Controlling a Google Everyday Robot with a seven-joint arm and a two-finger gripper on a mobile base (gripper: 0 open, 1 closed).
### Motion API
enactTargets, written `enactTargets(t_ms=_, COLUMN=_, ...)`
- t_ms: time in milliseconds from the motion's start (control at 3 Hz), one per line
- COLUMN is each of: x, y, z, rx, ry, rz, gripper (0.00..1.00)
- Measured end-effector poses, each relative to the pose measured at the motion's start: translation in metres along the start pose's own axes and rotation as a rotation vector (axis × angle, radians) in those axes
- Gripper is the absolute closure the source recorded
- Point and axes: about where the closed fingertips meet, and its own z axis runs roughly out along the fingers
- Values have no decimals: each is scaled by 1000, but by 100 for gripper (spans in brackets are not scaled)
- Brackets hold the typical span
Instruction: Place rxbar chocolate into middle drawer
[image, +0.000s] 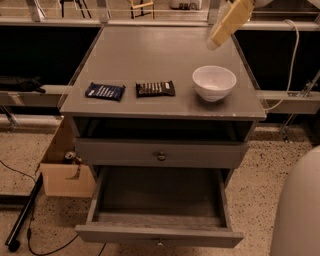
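Dark-wrapped flat rxbar chocolate (155, 88) lies untouched on the grey wooden worktop (150, 50), at 9 o'clock of the white bowl (214, 82); the cream pincer (215, 43) hangs at the bowl's 12 o'clock, grip state untellable; the wide grey middle drawer (160, 236) stands pulled out, apparently to receive the bar.

We read no text anywhere. The rxbar (155, 88) on the tabletop (160, 55) carries a row of pale letters, which are too blurred for us to make out. The blue bar (104, 91) just left of it has pale print that is also illegible. The gripper (214, 44) hangs above the table's back right, behind the bowl (214, 82). We read nothing on either.
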Motion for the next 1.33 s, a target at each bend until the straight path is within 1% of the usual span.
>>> enactTargets(t_ms=333, x=-12, y=-12, z=-15, rx=47, ry=-29, rz=-21, gripper=0)
enactTargets(t_ms=667, x=-5, y=-18, z=-14, rx=77, ry=-67, rz=15, gripper=0)
enactTargets(t_ms=1000, x=3, y=-23, z=6, rx=96, ry=-125, rz=59, gripper=0)
enactTargets(t_ms=1333, x=15, y=-18, z=34, rx=107, ry=-138, rz=104, gripper=0)
